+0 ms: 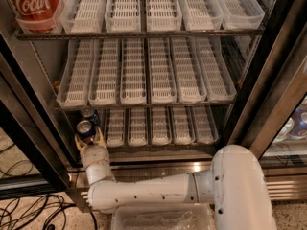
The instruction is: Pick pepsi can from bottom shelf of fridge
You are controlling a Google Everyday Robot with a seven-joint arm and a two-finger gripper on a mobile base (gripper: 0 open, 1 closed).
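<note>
The pepsi can, blue with a silver top, stands at the left end of the bottom shelf of the fridge. A second blue can stands just behind it. My gripper reaches in from below over the steel sill. Its beige fingers hug the front can on both sides, closed on it. The can rests at shelf level. My white arm runs across the bottom of the view.
A red Coca-Cola can stands on the top rack at the far left. The middle rack carries whitish slatted lanes. A black door frame is close on the left. Cables lie on the floor.
</note>
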